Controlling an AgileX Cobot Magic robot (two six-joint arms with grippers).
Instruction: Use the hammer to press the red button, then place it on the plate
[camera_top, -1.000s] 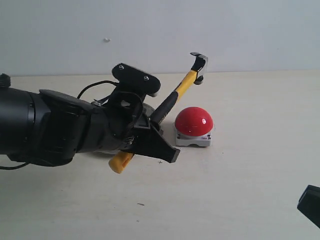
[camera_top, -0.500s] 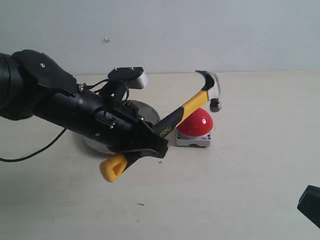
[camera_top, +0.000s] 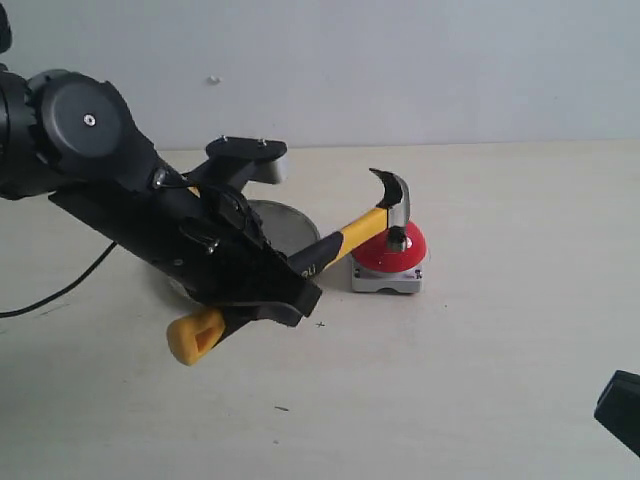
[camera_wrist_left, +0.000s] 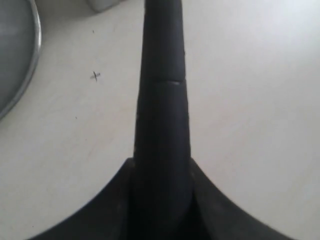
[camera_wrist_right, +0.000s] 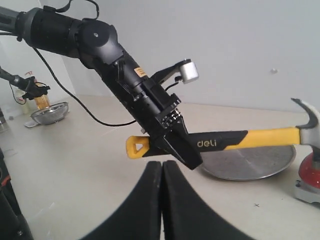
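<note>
**On the red dome: hammer face down, press in hand**

Between the clenched fingers of the left gripper (camera_top: 275, 295) sits the black grip of the claw hammer with dark steel head, yellow neck and yellow end (camera_top: 350, 236). The hold is low on the handle, and the yellow end sticks out just behind the fingers. Ahead of them the handle rises to the head, whose striking face rests on the crown of the glossy red dome button on its square grey base (camera_top: 372, 258). Whether the dome has sunk cannot be told.

This looks like the press itself. With the grip so far from the head, the push should go straight down through the face onto the crown. A push off-centre could skid down the gloss or shove the small base across the pale tabletop (camera_top: 480, 350). The clamp should be firm, or the handle may pivot between the fingers.

The right gripper (camera_wrist_right: 161, 167) has its 2 fingers pressed together on nothing, well apart from the work.

Just beyond the left fingers, beside the button, lies the round shallow silvery metal plate (camera_top: 295, 222). Its visible part holds nothing. The arm hides the rest in the exterior view, but the right wrist view shows more of it, also bare. The carry to it should be short.
</note>
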